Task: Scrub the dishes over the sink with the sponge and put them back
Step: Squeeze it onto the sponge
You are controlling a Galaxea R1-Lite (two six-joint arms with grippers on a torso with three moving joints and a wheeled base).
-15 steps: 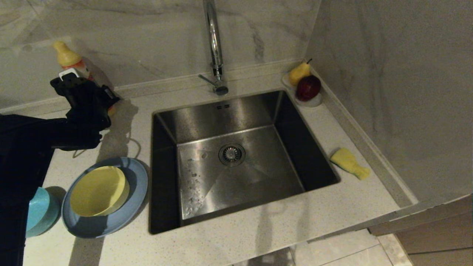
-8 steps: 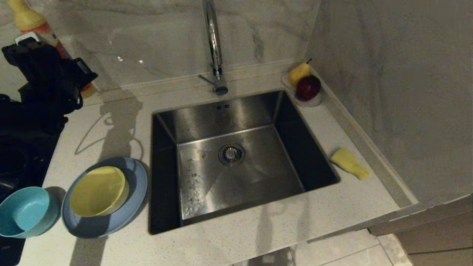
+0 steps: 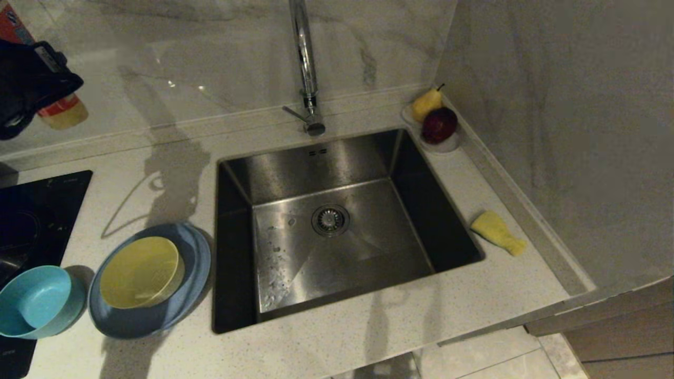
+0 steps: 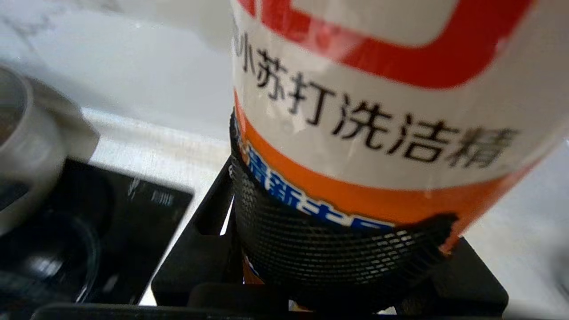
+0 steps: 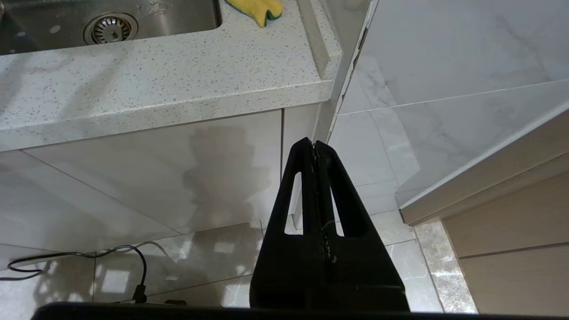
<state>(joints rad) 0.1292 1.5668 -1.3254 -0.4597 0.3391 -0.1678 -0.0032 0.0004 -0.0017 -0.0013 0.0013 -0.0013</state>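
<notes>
Plate, pale blue-grey, on the tabletop just beside the sink's left rim, toward the front edge. Yellow bowl sits inside the plate, tipped slightly. Teal-blue bowl touching or nearly touching the plate's left side, partly over the front corner of the black cooktop.

Sink sunk in the middle of the tabletop; basin holds only the drain strainer and water spots. Chrome tap rises from the back rim.

Sponge, yellow side up, on the narrow strip between the sink's right rim and the raised right edge, well apart from the dishes. Pear and dark red apple in a small dish at the back right corner.

Left hand raised at the far back left, over the back edge, clenched around a detergent bottle with an orange and white label; the bottle's base shows below the hand.

Right hand hangs out past the tabletop's front edge, higher than the tabletop, fingers pressed together, grasping nothing.

Wide bare tabletop along the front edge.
</notes>
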